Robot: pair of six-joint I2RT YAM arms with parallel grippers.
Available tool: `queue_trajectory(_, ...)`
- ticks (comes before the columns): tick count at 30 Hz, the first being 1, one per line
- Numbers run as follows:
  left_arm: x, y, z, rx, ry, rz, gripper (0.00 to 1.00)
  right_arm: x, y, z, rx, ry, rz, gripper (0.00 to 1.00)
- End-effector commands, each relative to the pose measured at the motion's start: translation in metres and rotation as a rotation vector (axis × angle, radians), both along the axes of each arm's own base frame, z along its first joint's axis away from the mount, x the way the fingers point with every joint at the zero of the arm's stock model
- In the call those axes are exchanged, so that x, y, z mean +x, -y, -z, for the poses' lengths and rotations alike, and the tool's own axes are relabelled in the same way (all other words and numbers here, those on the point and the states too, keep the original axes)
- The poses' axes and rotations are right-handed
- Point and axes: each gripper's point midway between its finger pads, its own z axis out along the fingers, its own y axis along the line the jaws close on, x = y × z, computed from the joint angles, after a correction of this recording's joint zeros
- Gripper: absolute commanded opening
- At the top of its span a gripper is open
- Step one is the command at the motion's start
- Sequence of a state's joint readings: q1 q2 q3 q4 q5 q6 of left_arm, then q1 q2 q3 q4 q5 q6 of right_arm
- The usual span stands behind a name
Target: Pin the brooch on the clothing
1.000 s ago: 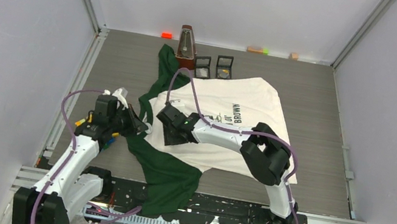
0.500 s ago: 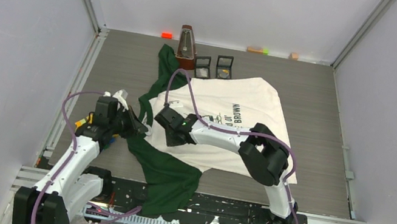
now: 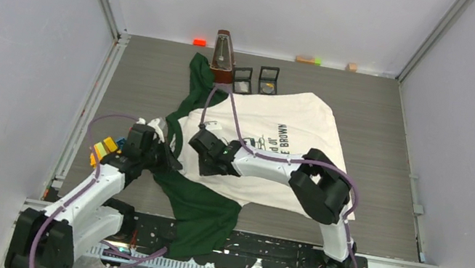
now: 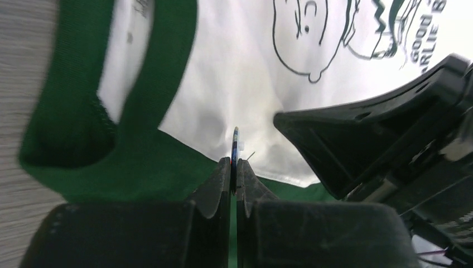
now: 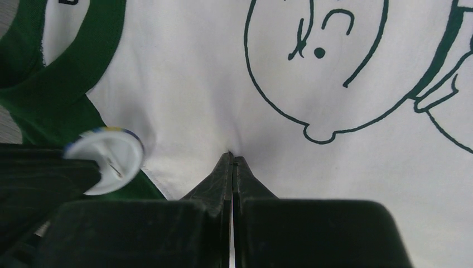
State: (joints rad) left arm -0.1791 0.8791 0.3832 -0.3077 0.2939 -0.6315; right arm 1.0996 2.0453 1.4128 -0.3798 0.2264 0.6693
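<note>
- T-shirt [image 3: 295,126]: white w/ dark green sleeves, lies flat but rumpled on grey table [image 3: 383,130]. Its near sleeve [image 3: 201,216] reaches the table's near edge.
- Collar [image 4: 170,84]: green band on the shirt's left side. Cartoon face [image 5: 318,56] is printed on the white chest, w/ "GOOD" and part of "CHARLIE" legible beside it in left wrist view.
- L gripper [image 4: 233,167]: fingers closed tight on brooch [image 5: 106,159], clamping it by its flat faces. Seen edge-on from left wrist cam, so only a thin sliver shows above the tips.
- Brooch: round, white face, blue/yellow rim, thin pin wire sticking out toward the shirt. It hovers at the shirt's white/green seam just below the collar; whether the pin touches the cloth, can't tell.
- R gripper [image 5: 232,162]: jaws fully closed, pinching a small raised fold of white shirt fabric btw collar and top of the cartoon head.
- The two grippers sit near each other over the shirt's left shoulder area, R one further in on the chest.
- Metronome [image 3: 223,52]: brown wood, upright at the shirt's far sleeve.
- Two small black cases [image 3: 242,80] [image 3: 268,80]: just beyond the shirt's far edge, beside the metronome.
</note>
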Motion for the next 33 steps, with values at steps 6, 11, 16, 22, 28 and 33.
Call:
queue_trajectory(6,0.024,0.016,-0.006,0.038,0.126,-0.022,0.00,0.008,-0.017,-0.037,0.321,0.009,0.066,0.00)
queue_trajectory(11,0.025,0.022,0.001,0.043,0.108,0.004,0.00,0.011,-0.014,-0.049,0.409,0.031,0.088,0.01)
queue_trajectory(16,0.025,0.033,0.003,0.045,0.111,0.039,0.00,0.012,-0.016,-0.056,0.485,0.018,0.090,0.01)
queue_trajectory(22,0.024,0.039,0.008,0.083,0.098,0.061,0.00,0.011,-0.020,-0.062,0.533,0.017,0.073,0.01)
queue_trajectory(28,0.022,0.038,0.015,0.128,0.078,0.077,0.00,0.007,-0.026,-0.067,0.562,0.009,0.032,0.01)
queue_trajectory(33,0.023,0.037,0.017,0.151,0.064,0.075,0.00,0.000,-0.030,-0.067,0.570,-0.013,-0.009,0.01)
